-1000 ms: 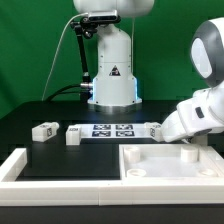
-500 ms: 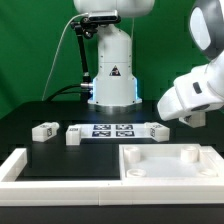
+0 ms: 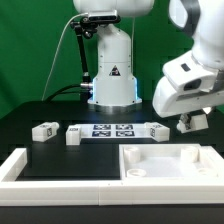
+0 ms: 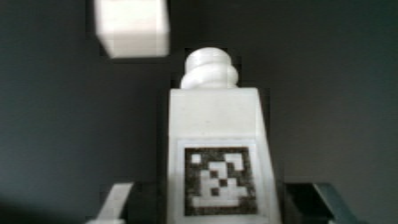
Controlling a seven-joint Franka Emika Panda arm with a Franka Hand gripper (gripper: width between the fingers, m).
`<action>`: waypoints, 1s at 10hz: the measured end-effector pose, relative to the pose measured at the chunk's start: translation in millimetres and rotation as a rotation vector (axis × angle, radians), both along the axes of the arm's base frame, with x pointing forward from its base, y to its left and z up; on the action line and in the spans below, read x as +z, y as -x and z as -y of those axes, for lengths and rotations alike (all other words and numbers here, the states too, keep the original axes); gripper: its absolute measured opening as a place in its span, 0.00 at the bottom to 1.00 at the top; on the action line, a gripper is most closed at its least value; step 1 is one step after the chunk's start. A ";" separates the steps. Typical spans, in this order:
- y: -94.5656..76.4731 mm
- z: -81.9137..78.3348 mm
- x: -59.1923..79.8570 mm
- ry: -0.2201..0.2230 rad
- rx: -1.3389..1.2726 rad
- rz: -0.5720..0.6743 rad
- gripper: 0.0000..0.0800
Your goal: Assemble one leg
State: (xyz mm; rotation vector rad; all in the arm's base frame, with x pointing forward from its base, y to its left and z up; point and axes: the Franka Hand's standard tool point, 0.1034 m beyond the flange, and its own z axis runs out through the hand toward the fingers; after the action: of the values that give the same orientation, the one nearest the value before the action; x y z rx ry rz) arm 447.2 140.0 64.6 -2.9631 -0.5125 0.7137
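Front: large flat white square panel (image 3: 170, 165) with raised rim, a white L-shaped rail (image 3: 14, 166) at the exterior view's left of it. Behind on the black table (image 3: 30, 112): first loose leg (image 3: 44, 130), second loose leg (image 3: 74, 134), marker board (image 3: 112, 129), third loose leg (image 3: 150, 130), in a row. Gripper (image 3: 190, 122) hangs above the table just behind the panel's far right corner, clamped on the held leg (image 4: 217, 130); fingers (image 4: 116, 202) press both sides, tag facing the wrist camera, rounded peg pointing away. Blurred white block (image 4: 134, 28) beyond it, can't tell which part. Farthest: robot base (image 3: 112, 72).
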 end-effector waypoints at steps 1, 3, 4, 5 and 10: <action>-5.3 5.9 8.0 -0.002 -0.010 0.028 0.36; -21.8 16.7 43.6 -0.015 -0.027 0.172 0.36; -27.2 21.2 52.6 -0.028 -0.039 0.265 0.36; -30.5 21.9 51.0 -0.051 -0.050 0.379 0.36; -46.5 23.5 48.4 -0.137 -0.056 0.732 0.36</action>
State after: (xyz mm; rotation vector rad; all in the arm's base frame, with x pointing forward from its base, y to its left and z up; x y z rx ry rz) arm 493.7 116.4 113.0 -3.0053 -0.4697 -0.4285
